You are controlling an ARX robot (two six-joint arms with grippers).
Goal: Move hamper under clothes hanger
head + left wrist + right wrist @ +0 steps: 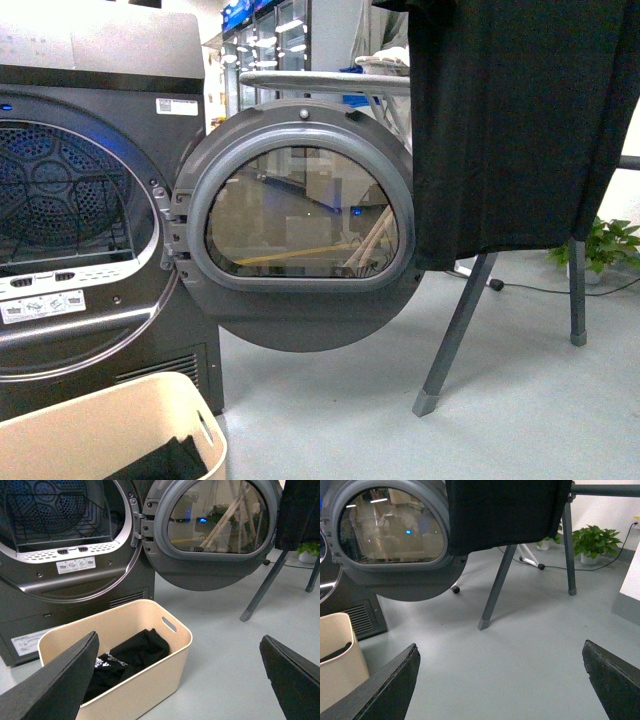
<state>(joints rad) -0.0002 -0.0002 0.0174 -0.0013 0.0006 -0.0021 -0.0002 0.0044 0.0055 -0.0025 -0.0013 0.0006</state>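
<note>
The hamper [85,432], with dark clothing [132,652] inside, is seen just before the dryer [90,90]. The clothes hanger [455,335], draped with a black T-shirt [510,130], is seen right of the dryer. The left gripper [177,637] and right gripper [500,647] are spread wide, with nothing held.

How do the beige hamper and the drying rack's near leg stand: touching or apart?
Apart. The left wrist view shows a stretch of bare floor between the hamper and the drying rack's leg.
</note>
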